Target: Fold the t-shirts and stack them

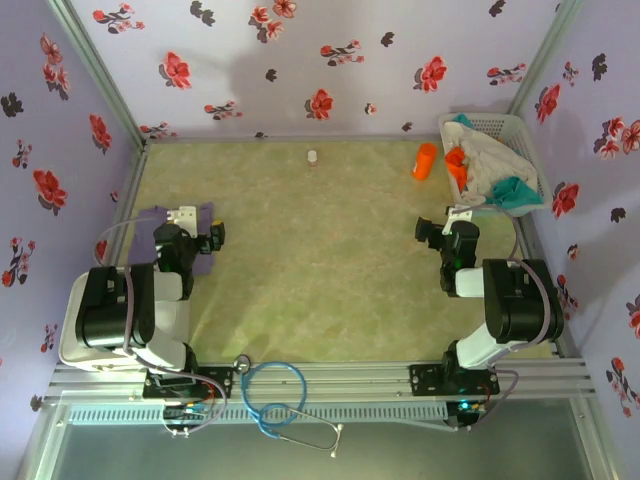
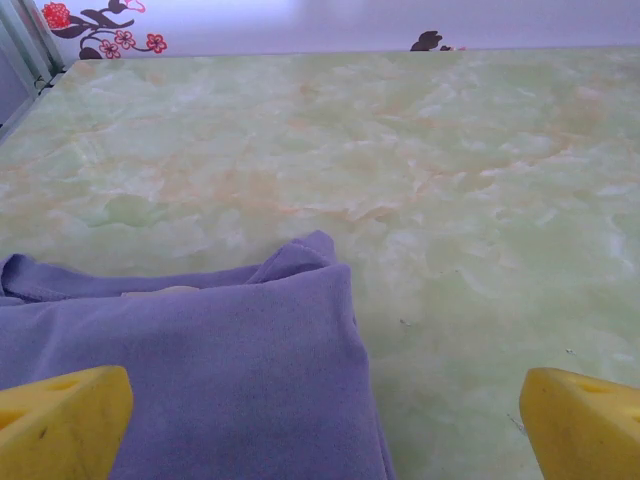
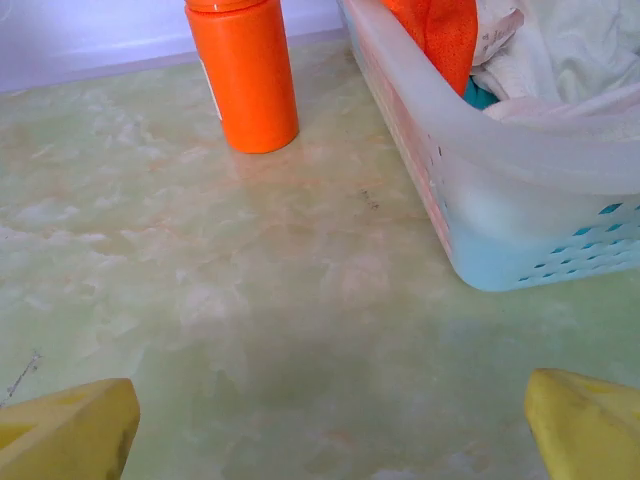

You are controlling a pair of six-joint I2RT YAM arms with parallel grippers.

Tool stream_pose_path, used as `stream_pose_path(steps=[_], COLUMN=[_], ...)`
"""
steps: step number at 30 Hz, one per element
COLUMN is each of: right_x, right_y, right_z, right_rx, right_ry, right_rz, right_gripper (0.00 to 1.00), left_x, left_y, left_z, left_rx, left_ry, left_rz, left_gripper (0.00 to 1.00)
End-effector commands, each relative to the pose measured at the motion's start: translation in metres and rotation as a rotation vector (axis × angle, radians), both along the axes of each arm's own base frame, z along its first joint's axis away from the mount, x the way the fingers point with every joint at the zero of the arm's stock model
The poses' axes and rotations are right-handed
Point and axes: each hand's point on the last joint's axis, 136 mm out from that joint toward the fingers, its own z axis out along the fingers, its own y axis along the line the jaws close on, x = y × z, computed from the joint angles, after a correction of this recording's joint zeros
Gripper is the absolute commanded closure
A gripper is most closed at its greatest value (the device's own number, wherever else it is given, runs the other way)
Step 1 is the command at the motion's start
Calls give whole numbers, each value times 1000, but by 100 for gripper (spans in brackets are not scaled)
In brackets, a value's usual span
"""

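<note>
Left gripper (image 2: pixel 320 430) and right gripper (image 3: pixel 330 430) both gape empty, the purple shirt (image 2: pixel 200 370) lies near left below the left one, seemingly folded, other shirts (image 1: pixel 490 168) fill the far-right basket (image 3: pixel 520 200), so next the right arm should probably fetch one.

Colour overload in here
Purple tee (image 2: pixel 200 370), pale green marbled table (image 2: pixel 450 180), orange cup (image 3: pixel 243 75), white lattice basket (image 3: pixel 480 160), orange tee (image 3: pixel 440 35), off-white tee (image 3: pixel 570 50), teal tee (image 1: pixel 515 190), lilac walls (image 1: pixel 250 40) with red and dark flowers.
</note>
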Motion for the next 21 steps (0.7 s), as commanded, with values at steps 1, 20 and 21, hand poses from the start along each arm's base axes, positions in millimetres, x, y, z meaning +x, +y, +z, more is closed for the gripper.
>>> stream_pose_path(steps=[1,20,21], right_x=[4,5,5], right_y=[-7,-7,-6], right_z=[7,7,6], right_rx=[0,-2,-4], right_ry=[-21,-21,-17], right_rz=[-35,-34,-28], right_gripper=[1,1,1], left_x=[3,2,2], left_y=[1,24,24], left_z=[7,8,8], left_rx=[-7,-42,-39], left_ry=[-21,-33,-33], left_rz=[3,131,132], left_gripper=[0,0,0])
